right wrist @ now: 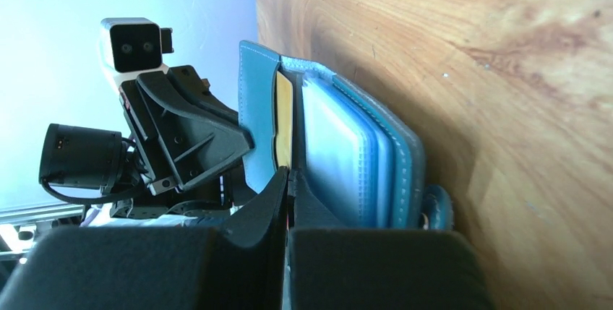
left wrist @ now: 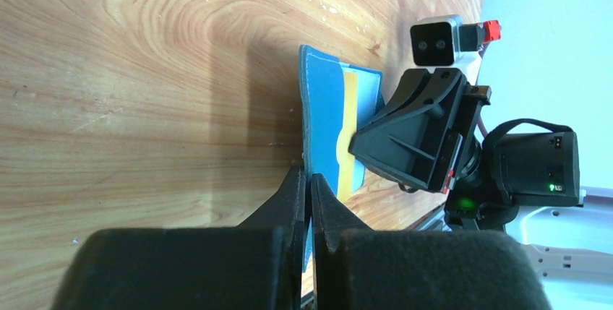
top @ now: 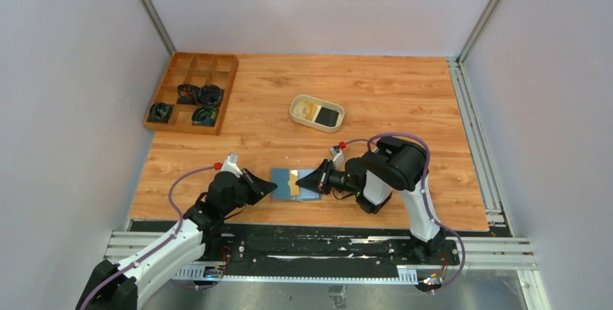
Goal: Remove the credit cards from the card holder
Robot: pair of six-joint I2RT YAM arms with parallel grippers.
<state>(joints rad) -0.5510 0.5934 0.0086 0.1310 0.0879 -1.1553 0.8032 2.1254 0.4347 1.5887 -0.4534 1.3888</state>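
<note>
1 tan card point(left wrist: 349, 122), perhaps more, mostly hidden inside the card holder point(left wrist: 322, 108).

The left arm point(top: 165, 246) reaches from the near left corner and stays low over the counter point(top: 376, 100), its forearm slanting toward the far right. The left hand point(top: 269, 186) points right. The right arm point(top: 402, 164) rises from its base at the near right, folds at the elbow and bends back to the left. The right hand point(top: 303, 179) lies low and points left. The two hands face each other with their tips near one another (not touching). The left hand's fingers point(left wrist: 293, 201) are pressed together on the left edge of the card holder point(top: 283, 178). The right hand's fingers point(right wrist: 271, 201) are closed tight with no gap showing; the edge of the tan card seems to be nipped between them.
</note>
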